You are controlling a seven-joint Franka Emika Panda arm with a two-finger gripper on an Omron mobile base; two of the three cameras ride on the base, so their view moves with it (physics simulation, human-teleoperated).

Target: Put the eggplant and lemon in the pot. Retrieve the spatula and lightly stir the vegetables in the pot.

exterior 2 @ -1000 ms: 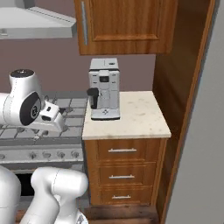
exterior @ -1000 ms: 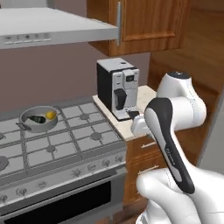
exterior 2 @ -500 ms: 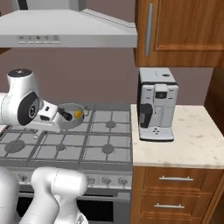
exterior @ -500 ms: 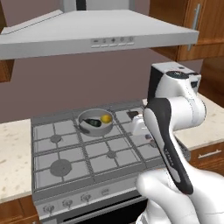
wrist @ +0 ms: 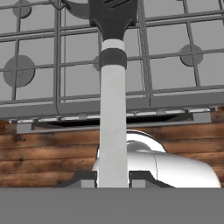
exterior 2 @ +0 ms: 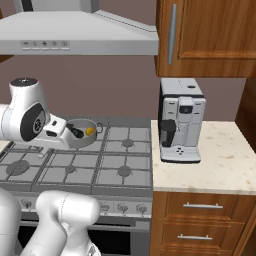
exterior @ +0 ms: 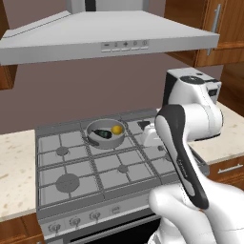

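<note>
The grey pot [exterior: 93,130] stands on the stove's back burner, also seen as pot [exterior 2: 85,141]. Inside it lie the dark eggplant [exterior: 101,134] and the yellow lemon [exterior: 116,129], lemon [exterior 2: 90,131]. My gripper [wrist: 113,178] is shut on the spatula's pale grey handle [wrist: 112,109]. The black blade [wrist: 113,15] points out over the stove grates toward the pot's rim at the top edge of the hand view. In the right base view my hand [exterior 2: 56,131] hovers just left of the pot, at about rim height.
The gas stove [exterior: 119,167] has raised grates. A coffee machine [exterior 2: 181,127] stands on the beige counter [exterior 2: 220,170] to the stove's right. A range hood [exterior: 114,38] hangs above. Another counter [exterior: 16,162] lies left of the stove.
The base has driven left, so the whole scene has slid right in both base views; the stove and pot are now centred. The arm keeps the spatula in the same pose.
</note>
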